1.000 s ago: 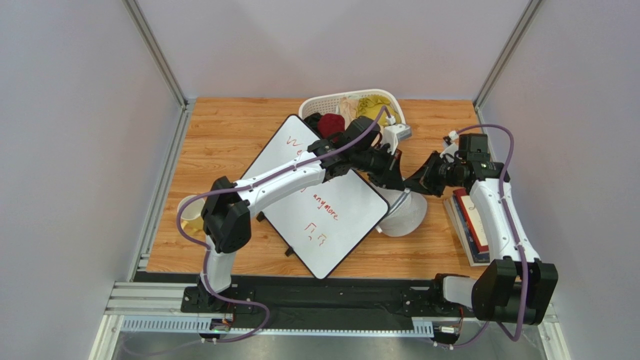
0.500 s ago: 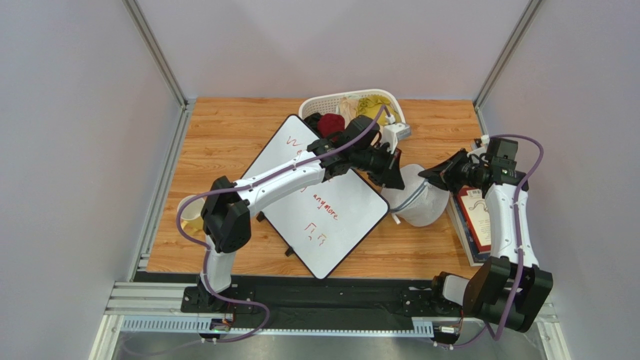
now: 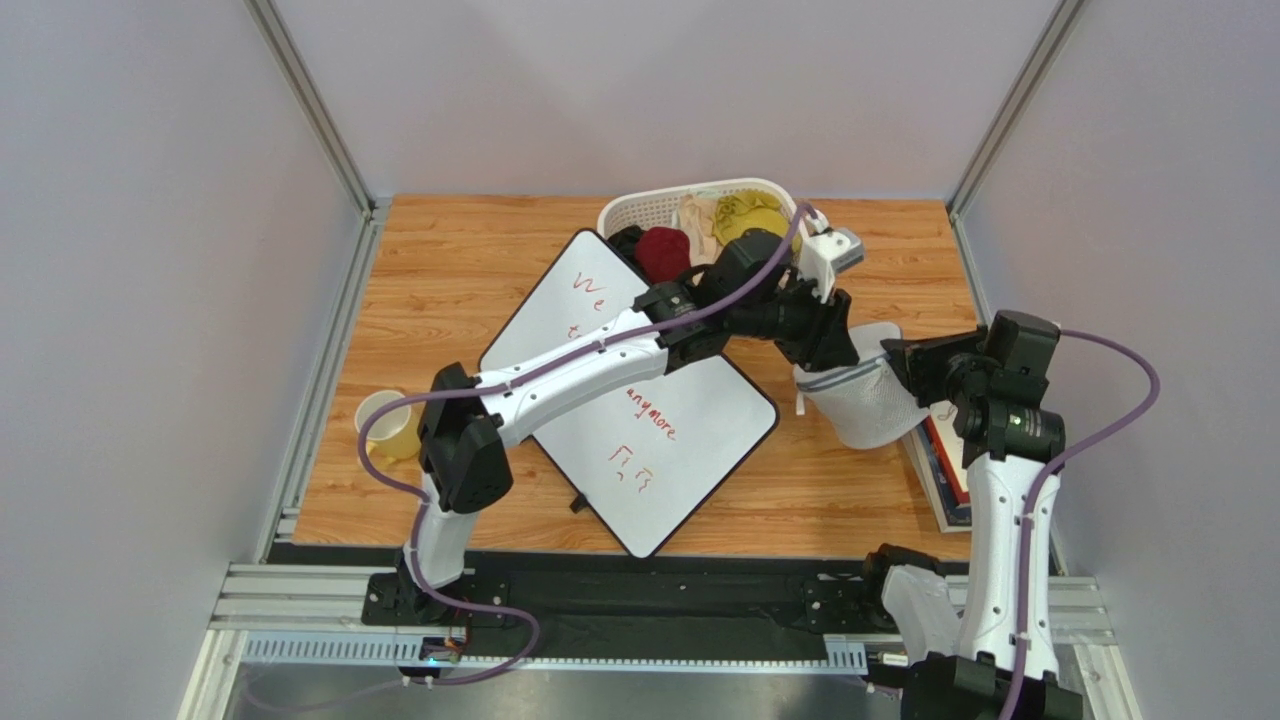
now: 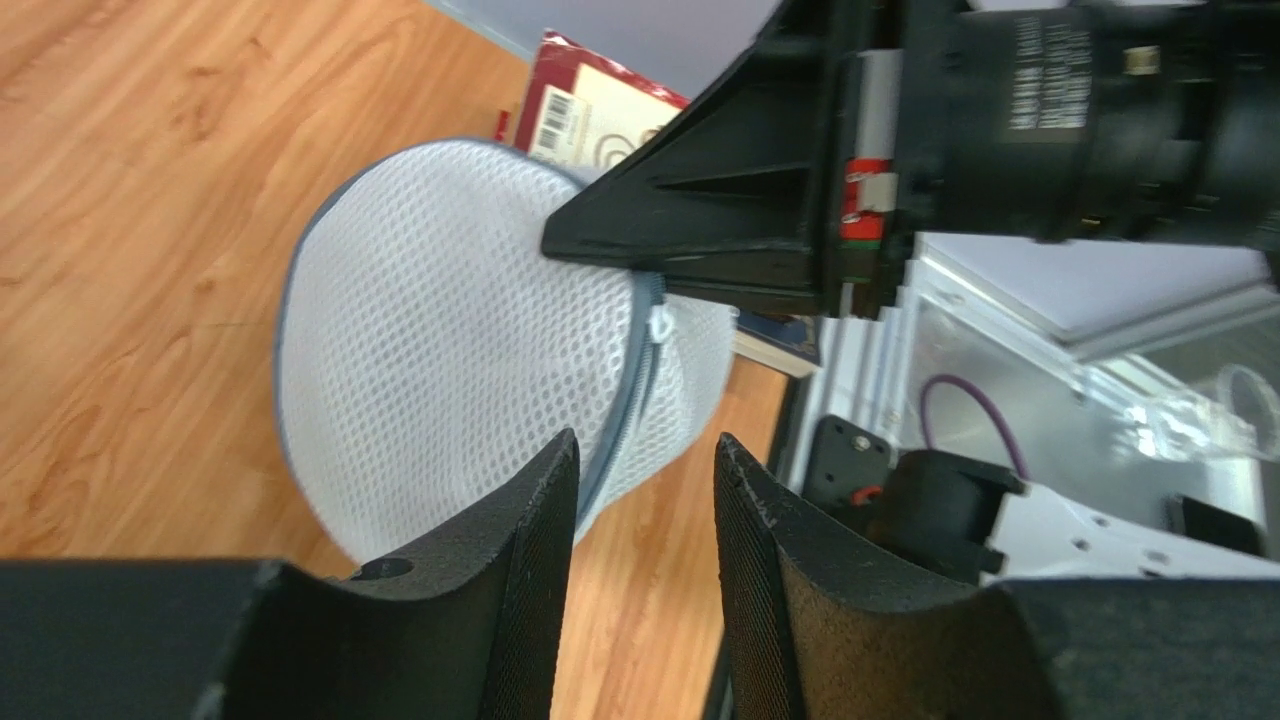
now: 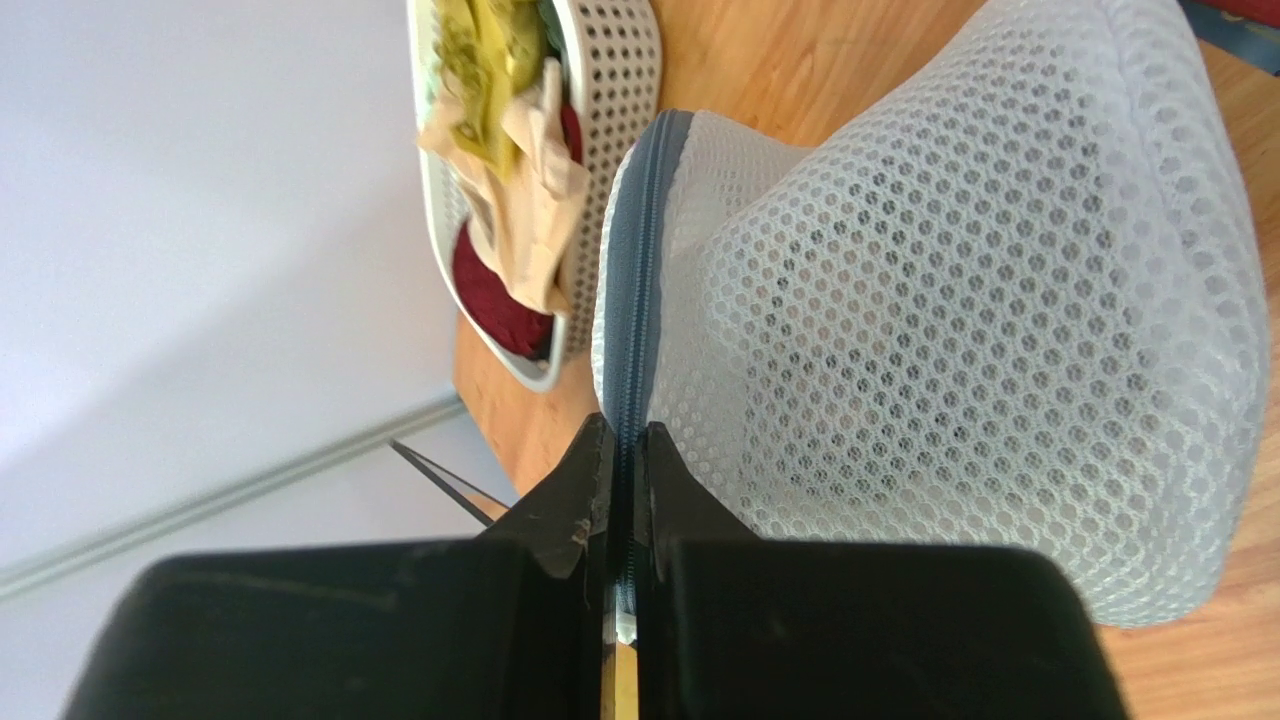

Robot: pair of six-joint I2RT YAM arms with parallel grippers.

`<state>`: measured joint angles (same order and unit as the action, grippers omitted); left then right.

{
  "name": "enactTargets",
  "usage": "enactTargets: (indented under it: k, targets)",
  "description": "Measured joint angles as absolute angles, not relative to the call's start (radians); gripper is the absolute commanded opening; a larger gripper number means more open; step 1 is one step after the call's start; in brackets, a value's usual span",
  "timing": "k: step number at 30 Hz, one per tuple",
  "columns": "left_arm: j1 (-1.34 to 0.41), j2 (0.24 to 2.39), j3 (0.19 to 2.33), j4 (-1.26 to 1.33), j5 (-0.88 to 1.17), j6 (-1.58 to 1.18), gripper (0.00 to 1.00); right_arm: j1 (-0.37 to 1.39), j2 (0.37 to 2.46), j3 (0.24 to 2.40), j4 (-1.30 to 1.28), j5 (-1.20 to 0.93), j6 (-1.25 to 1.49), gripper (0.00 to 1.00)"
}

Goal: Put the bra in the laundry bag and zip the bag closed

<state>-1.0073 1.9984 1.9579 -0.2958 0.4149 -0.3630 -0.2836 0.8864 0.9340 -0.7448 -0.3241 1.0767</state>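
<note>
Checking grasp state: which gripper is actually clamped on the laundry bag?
The right gripper: its fingers are shut on the laundry bag at the grey zipper band. The left gripper has its fingers apart, the bag beyond them, gripping nothing.

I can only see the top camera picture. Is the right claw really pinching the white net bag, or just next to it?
Observer: It is pinching it. The right wrist view shows the right gripper shut on the grey zipper band of the laundry bag.
Operator: And the left claw, is it holding something?
Observer: No. In the left wrist view the left gripper is open, with nothing between its fingers. The bag lies beyond them.
Operator: Is the zip shut?
Observer: The stretch of zipper that the right wrist view shows is closed. The rest of it I cannot see.
</note>
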Motion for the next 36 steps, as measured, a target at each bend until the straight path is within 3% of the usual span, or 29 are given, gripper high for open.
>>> enactTargets:
  k: [3,9,11,15,19,29,31,36]
  targets:
    - [-1.055,2.006,1.958,-0.296,0.302,-0.313,0.46,-0.274,0.842,0.934,-0.745,-0.263,1.14,0.0]
    - [-1.125,2.019,1.929,-0.245,0.185,-0.233,0.6,-0.252,0.874,0.939,-0.764,-0.236,1.179,0.0]
    - [-1.127,2.024,1.925,-0.227,0.176,-0.217,0.6,-0.244,0.877,0.939,-0.768,-0.234,1.182,0.0]
    - [-1.127,2.035,1.933,-0.2,0.132,-0.177,0.49,-0.236,0.876,0.94,-0.769,-0.233,1.186,0.0]
    - [-1.137,2.066,1.961,-0.198,0.061,-0.133,0.47,-0.23,0.875,0.941,-0.77,-0.233,1.201,0.0]
    - [-1.159,2.085,1.961,-0.188,-0.014,-0.076,0.61,-0.214,0.875,0.941,-0.781,-0.228,1.223,0.0]
    - [-1.159,2.085,1.959,-0.182,-0.013,-0.072,0.61,-0.21,0.875,0.941,-0.781,-0.228,1.224,0.0]
    - [-1.16,2.085,1.959,-0.176,-0.013,-0.061,0.46,-0.204,0.867,0.941,-0.78,-0.222,1.232,0.0]
